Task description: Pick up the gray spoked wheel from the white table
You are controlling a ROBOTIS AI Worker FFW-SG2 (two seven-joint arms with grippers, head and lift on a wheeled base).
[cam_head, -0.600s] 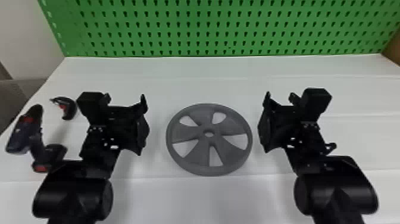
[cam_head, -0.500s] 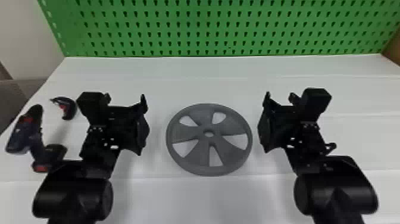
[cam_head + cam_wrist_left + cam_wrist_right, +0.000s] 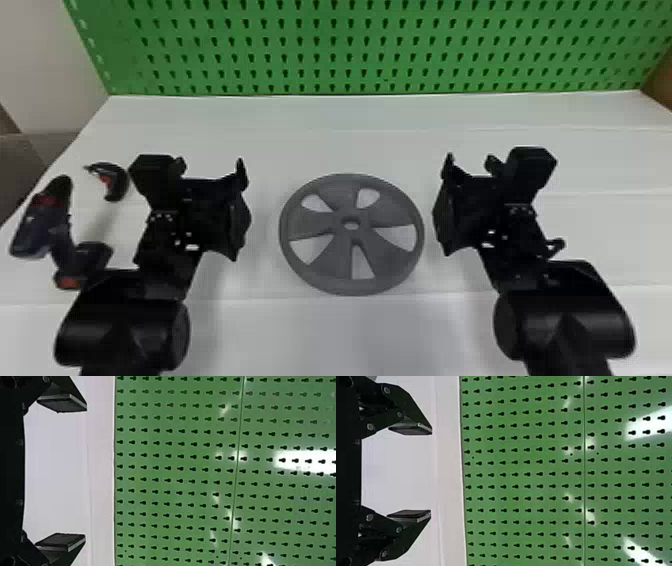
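In the head view, my left gripper (image 3: 242, 210) is to the left of the gray spoked wheel (image 3: 395, 216), and my right gripper (image 3: 444, 205) is to its right, each apart from the rim. The wheel lies flat on the white table (image 3: 350, 340). Seen from the left wrist, the left gripper (image 3: 86, 472) stands open with nothing between its fingers. From the right wrist, the right gripper (image 3: 431, 472) is open and holds nothing, its fingers somewhat closer together than the left one's.
A green pegboard (image 3: 350, 50) rises along the table's back edge. At the far left, beside the left arm, lie a dark cordless drill (image 3: 37, 225) and a small black and red tool (image 3: 117, 182).
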